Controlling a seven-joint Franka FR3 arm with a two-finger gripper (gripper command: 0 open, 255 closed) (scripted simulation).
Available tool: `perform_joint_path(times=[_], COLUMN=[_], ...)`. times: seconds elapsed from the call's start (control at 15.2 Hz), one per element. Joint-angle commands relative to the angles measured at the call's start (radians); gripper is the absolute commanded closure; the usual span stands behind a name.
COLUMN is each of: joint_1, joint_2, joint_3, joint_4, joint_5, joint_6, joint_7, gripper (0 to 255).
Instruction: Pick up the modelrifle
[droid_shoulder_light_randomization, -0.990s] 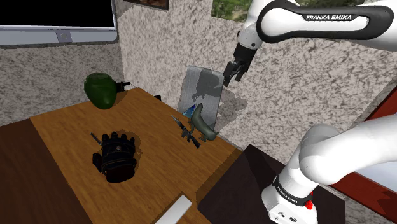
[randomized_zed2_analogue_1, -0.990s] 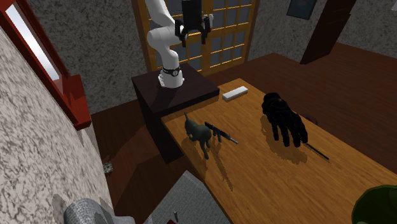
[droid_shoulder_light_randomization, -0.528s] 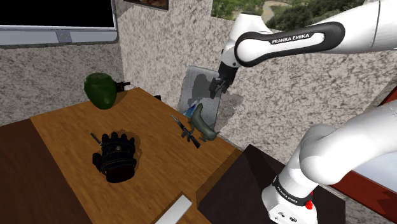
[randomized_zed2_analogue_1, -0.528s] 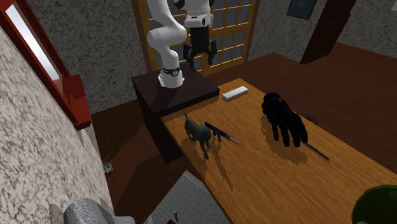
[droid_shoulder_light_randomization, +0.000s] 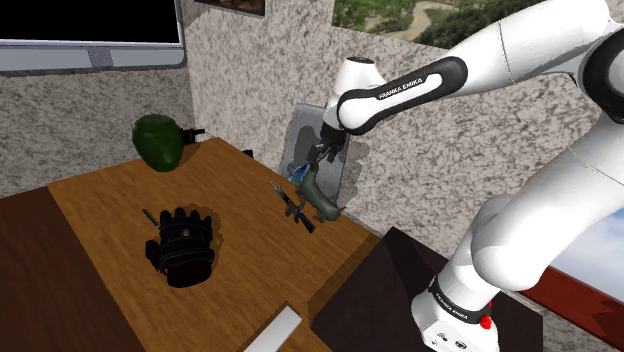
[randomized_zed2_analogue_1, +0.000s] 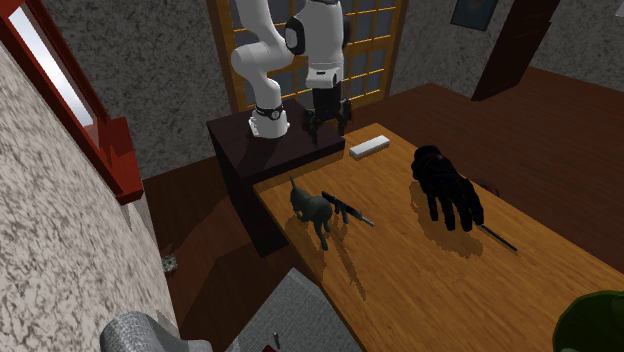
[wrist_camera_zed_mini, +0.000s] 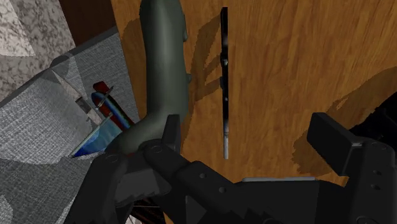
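Observation:
The model rifle (droid_shoulder_light_randomization: 293, 205) is a small, thin black piece standing upright on the wooden table (droid_shoulder_light_randomization: 110, 205) near its edge. It also shows as a short dark shape in the second exterior view (randomized_zed2_analogue_1: 348, 211). Right beside it stands a grey-green animal figure (droid_shoulder_light_randomization: 318, 192) (randomized_zed2_analogue_1: 312, 208). My gripper (droid_shoulder_light_randomization: 322, 153) (randomized_zed2_analogue_1: 327, 120) hangs above both, pointing down, with its fingers apart and nothing between them. In the wrist view the rifle (wrist_camera_zed_mini: 224, 83) lies ahead of the open gripper (wrist_camera_zed_mini: 251, 143), in line with the gap between the fingers, and the figure (wrist_camera_zed_mini: 164, 63) is close to one fingertip (wrist_camera_zed_mini: 170, 130).
A black glove-like object (droid_shoulder_light_randomization: 183, 243) (randomized_zed2_analogue_1: 445, 185) lies mid-table with a thin dark stick (randomized_zed2_analogue_1: 497, 237) beside it. A green rounded object (droid_shoulder_light_randomization: 157, 140) sits at the far end and a white bar (droid_shoulder_light_randomization: 272, 332) (randomized_zed2_analogue_1: 369, 147) near the stand. A grey panel (droid_shoulder_light_randomization: 318, 140) leans off the table edge behind the figure.
The arm has bent down and the gripper has dropped from high up to just above the figure and rifle, shifting toward the shoulder view's left. The objects on the table have not moved.

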Motion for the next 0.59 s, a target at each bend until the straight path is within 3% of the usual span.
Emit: perform_joint_path(times=[0.0,0.53], joint_1=[0.004,0.013], joint_2=[0.072,0.39], joint_3=[-0.004,0.005], joint_4=[0.002,0.12], joint_5=[0.008,0.069], joint_6=[0.072,0.278], joint_7=[-0.009,-0.055], gripper=[0,0])
